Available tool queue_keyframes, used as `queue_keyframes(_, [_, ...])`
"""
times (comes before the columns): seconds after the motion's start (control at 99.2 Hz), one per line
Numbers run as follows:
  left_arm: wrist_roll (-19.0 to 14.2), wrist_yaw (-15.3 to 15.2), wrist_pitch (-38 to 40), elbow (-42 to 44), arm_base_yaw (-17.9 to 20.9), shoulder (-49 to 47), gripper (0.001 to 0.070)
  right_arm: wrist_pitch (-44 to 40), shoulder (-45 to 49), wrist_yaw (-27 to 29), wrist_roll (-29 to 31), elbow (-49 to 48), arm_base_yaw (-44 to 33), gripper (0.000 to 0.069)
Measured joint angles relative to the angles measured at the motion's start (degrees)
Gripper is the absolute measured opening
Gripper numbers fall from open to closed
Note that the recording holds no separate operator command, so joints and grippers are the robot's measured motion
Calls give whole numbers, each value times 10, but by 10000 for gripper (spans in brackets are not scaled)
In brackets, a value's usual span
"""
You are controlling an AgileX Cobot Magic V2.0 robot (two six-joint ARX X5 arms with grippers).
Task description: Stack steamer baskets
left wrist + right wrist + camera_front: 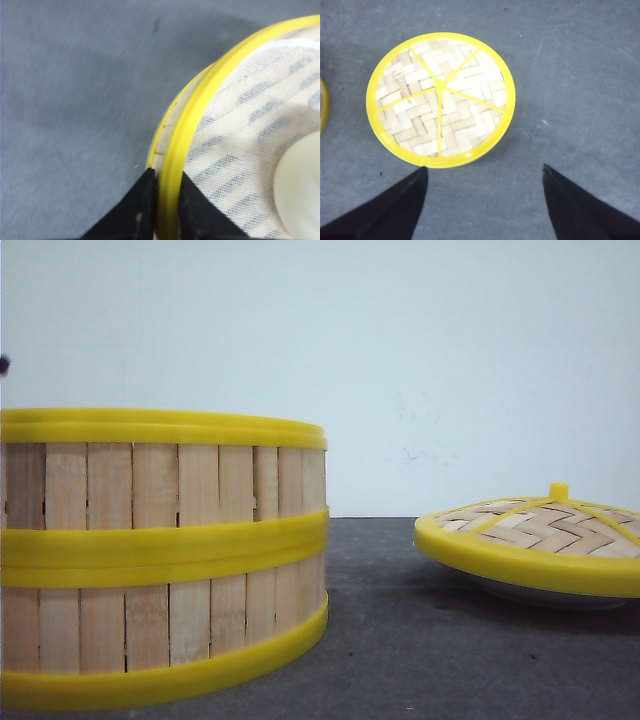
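Two steamer baskets stand stacked on the grey table, left of the woven lid. Left gripper pinches the top basket's yellow rim; right gripper hangs wide open, empty, above the lid.

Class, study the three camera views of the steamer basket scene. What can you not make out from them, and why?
- Front view: the stack of steamer baskets is cut by the left edge.
- Front view: what lies under the lid is hidden by its rim.
- Left wrist view: the left gripper clamps a yellow rim; which basket is unclear.
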Motion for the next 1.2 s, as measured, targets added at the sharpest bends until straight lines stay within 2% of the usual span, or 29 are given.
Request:
queue_keyframes(0.222, [7, 40, -68, 72, -21, -30, 24, 10, 0, 0, 0, 0, 0, 447])
queue_keyframes(0.464, [22, 68, -121, 87, -72, -124, 24, 21, 0, 0, 0, 0, 0, 447])
queue_keyframes(0.898, [62, 71, -257, 87, -163, -240, 24, 21, 0, 0, 0, 0, 0, 447])
queue_keyframes(1.099, [68, 64, -259, 64, -203, -277, 24, 21, 0, 0, 0, 0, 0, 447])
queue_keyframes(1.2, [67, 51, -257, 40, -226, -293, 24, 21, 0, 0, 0, 0, 0, 447])
